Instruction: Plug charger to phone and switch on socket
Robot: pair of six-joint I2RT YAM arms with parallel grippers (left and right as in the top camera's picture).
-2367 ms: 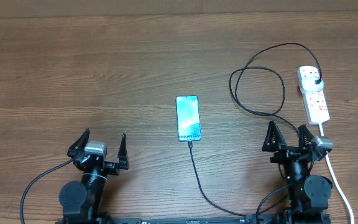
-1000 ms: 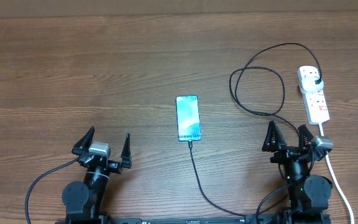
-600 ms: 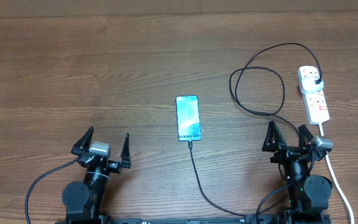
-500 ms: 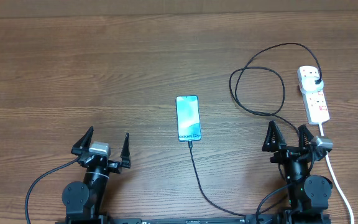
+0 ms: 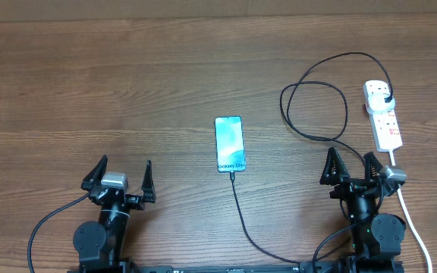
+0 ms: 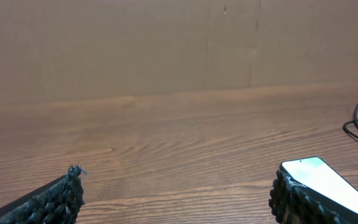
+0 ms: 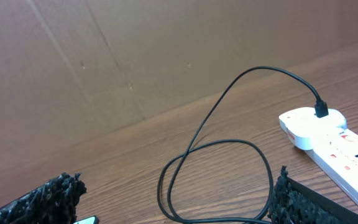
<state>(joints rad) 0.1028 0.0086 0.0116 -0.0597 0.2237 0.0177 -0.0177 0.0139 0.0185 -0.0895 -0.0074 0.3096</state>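
Left gripper (image 5: 125, 161): jaws spread wide, nothing btwn them. Right gripper (image 5: 349, 153): same, wide apart and empty.

Hidden/cut off:
- Wrist cams show only the dark ribbed fingertips (image 6: 67, 190) at the bottom corners; rest is out of frame.
- Left wrist cam catches just one end of the phone (image 6: 325, 180), behind its right-hand finger.
- Charger (image 5: 238, 208) cable is partly lost. It goes under the right arm's base at the near edge, and the loop's tail goes behind the right gripper.
- Cable tip meets the phone's near short edge; seated or not, we can't tell.
- Socket (image 5: 384, 115) switches are too small to read.

Pose: both arms folded low at the near table edge, fingers pointing to the far side.

Layout:
- Phone lies flat mid-table, screen up, btwn the two arms.
- Socket is on the far right, lengthwise front to back, w/ the white plug head (image 5: 386, 101) in its far outlet.
- White cord (image 5: 416, 227) runs back just beside the right arm.

Room: open wood of the table (image 5: 127, 76) ahead of the left gripper. Ahead of the right gripper lies the cable loop. Cardboard wall (image 6: 166, 50) closes the far edge.
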